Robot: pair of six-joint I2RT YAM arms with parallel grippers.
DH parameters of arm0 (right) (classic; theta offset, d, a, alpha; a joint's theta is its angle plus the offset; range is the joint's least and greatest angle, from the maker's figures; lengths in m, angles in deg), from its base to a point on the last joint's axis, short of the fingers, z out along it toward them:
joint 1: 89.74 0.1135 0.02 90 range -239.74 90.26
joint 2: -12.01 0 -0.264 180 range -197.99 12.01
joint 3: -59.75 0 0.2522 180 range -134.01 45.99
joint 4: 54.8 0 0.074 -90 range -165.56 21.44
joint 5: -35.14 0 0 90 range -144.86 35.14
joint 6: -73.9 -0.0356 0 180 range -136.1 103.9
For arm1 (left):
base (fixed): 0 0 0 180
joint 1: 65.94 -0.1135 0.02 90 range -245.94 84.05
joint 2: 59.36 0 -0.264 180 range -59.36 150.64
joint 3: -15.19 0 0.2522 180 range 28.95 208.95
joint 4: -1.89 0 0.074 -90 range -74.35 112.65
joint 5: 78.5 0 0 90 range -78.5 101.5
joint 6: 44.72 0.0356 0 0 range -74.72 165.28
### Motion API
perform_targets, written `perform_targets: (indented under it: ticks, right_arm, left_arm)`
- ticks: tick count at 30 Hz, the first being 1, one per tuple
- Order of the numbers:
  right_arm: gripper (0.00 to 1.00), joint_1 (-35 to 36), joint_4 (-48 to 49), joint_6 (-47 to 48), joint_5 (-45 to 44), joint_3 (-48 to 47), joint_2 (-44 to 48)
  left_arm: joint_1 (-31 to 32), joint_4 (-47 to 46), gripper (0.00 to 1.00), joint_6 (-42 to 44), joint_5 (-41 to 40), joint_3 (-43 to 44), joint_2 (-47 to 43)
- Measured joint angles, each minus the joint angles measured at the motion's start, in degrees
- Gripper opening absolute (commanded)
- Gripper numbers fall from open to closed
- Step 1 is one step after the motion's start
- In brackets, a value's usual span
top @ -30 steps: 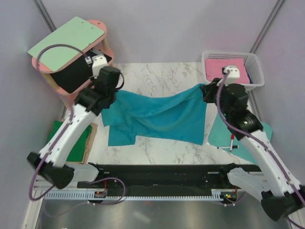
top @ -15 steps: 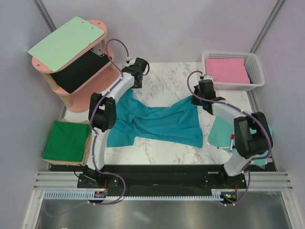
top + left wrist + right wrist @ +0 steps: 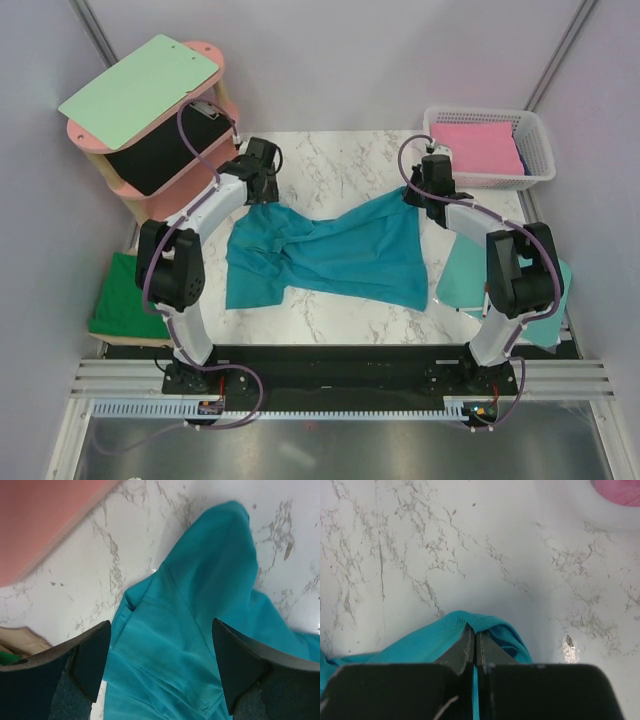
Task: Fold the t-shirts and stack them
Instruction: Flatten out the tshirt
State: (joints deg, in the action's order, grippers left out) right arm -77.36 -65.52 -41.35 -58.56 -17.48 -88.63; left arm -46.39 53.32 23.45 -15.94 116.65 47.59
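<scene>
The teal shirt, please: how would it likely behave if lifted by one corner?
Probably floppy: the shirt lies creased and bunched, so it should sag. Likely light: the right gripper pinches only a thin fold of it. Pushed, it would probably wrinkle, not slide.

Bare marble (image 3: pixel 340 160) lies open beyond the shirt (image 3: pixel 340 250), between the shelf (image 3: pixel 208 48) at left and the basket (image 3: pixel 537 145) at right.

My worktop (image 3: pixel 340 165), white marble with grey veins, carries the teal-blue t-shirt (image 3: pixel 330 255), which lies rumpled and unfolded across its middle, covering about half its width. A white basket (image 3: pixel 480 112) stands at the far right corner. A teal board (image 3: pixel 458 283) lies at the right edge, just beside the shirt.
</scene>
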Motion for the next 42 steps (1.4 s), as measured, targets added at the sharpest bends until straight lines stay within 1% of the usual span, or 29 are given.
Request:
perform_targets:
  ticks: [3, 8, 11, 16, 18, 20, 24, 29, 33, 35, 36, 37, 38, 39, 40, 42]
  right_arm:
    - [0.0, -1.5, -0.1, -0.8, 0.0, -2.4, -2.5]
    - [0.0, -3.7, -1.0, -2.2, -0.3, -6.5, -5.9]
    - [0.0, -4.5, -1.2, -2.6, -1.2, -8.0, -6.9]
    - [0.0, -5.0, -1.5, -2.9, -1.8, -8.8, -7.7]
    - [0.0, -5.0, -1.5, -3.0, -1.8, -9.0, -8.2]
    - [0.0, -5.1, -1.5, -3.0, -1.7, -9.0, -8.6]
    - [0.0, -5.2, -1.6, -3.1, -1.5, -9.0, -9.0]
    - [0.0, -5.4, -1.5, -3.1, -0.7, -9.0, -9.0]
    - [0.0, -5.4, -1.5, -3.4, 0.2, -9.0, -9.0]
    - [0.0, -5.5, -1.5, -3.5, 0.4, -9.0, -9.0]
    - [0.0, -5.5, -1.5, -3.5, 0.5, -9.0, -9.0]
    - [0.0, -5.5, -1.5, -3.5, 0.7, -9.0, -9.0]
    - [0.0, -5.5, -1.5, -3.5, 0.8, -9.0, -9.0]
    - [0.0, -5.5, -1.5, -3.5, 0.9, -9.0, -9.0]
    - [0.0, -5.5, -1.5, -3.5, 1.1, -9.0, -9.0]
    - [0.0, -5.5, -1.5, -3.5, 1.4, -9.0, -9.0]
  left_arm:
    - [-0.2, -2.7, 0.85, 0.0, 2.7, -6.6, -3.0]
    - [-0.2, -5.5, 0.82, 0.0, 5.8, -14.1, -4.9]
    - [-0.2, -6.6, 0.8, -0.2, 7.0, -16.3, -5.2]
    - [-0.2, -10.3, 0.78, -0.7, 8.7, -20.4, -6.3]
    - [-0.2, -11.5, 0.75, -0.8, 9.6, -21.6, -6.8]
    - [-0.2, -12.8, 0.69, -1.1, 10.1, -22.4, -6.8]
    - [-0.2, -14.3, 0.7, -1.8, 10.9, -22.9, -6.7]
    - [-0.2, -15.2, 0.75, -2.8, 10.4, -24.5, -6.2]
    - [-0.2, -15.2, 0.75, -3.1, 9.2, -24.8, -5.5]
    - [-0.2, -15.2, 0.68, -3.3, 8.6, -24.8, -4.6]
    - [-0.2, -15.3, 0.6, -3.5, 8.3, -24.8, -4.1]
    - [-0.2, -15.5, 0.29, -4.0, 8.3, -24.8, -3.6]
    - [-0.2, -15.9, 0.17, -4.1, 8.1, -24.7, -3.5]
    - [-0.2, -16.2, 0.07, -4.7, 8.1, -24.7, -3.2]
    - [-0.2, -16.4, 0.02, -4.9, 8.0, -24.6, -3.0]
    - [-0.2, -16.7, 0.02, -4.8, 7.6, -24.1, -2.6]
